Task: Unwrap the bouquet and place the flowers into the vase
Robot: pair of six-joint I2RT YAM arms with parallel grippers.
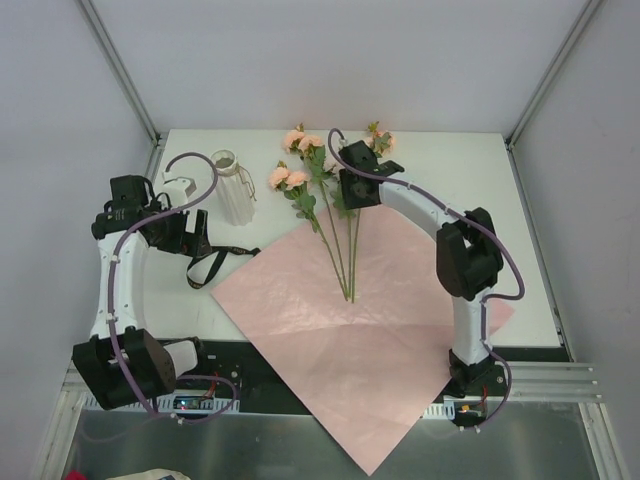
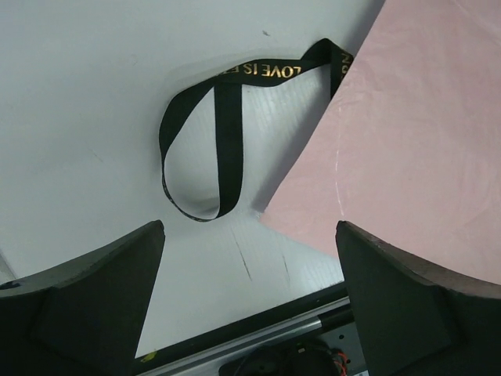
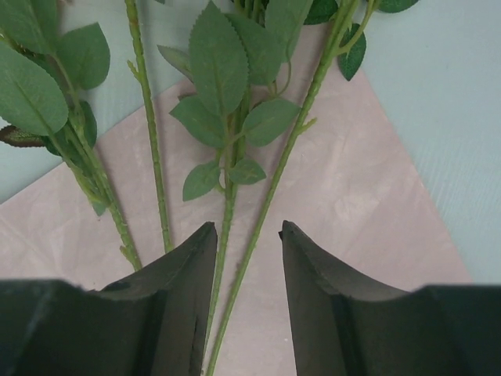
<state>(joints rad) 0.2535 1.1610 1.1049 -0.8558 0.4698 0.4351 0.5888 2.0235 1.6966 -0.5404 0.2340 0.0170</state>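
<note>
The bouquet is undone. Its pink paper (image 1: 370, 320) lies spread flat, and the flowers (image 1: 322, 205) lie across its far corner, with peach blooms (image 1: 290, 178) toward the back. The white ribbed vase (image 1: 232, 188) stands upright to their left. My right gripper (image 1: 352, 200) hovers low over the stems. In the right wrist view it (image 3: 247, 227) is partly open, with two green stems (image 3: 266, 196) running between the fingers, neither one pinched. My left gripper (image 2: 249, 225) is wide open and holds nothing, above the table near the paper's left corner (image 2: 415, 133).
A loose black ribbon (image 2: 228, 133) with gold lettering lies in a loop on the white table (image 1: 480, 200), between the vase and the paper. The paper's near corner hangs over the table's front edge (image 1: 300, 345). Grey walls enclose the back and sides.
</note>
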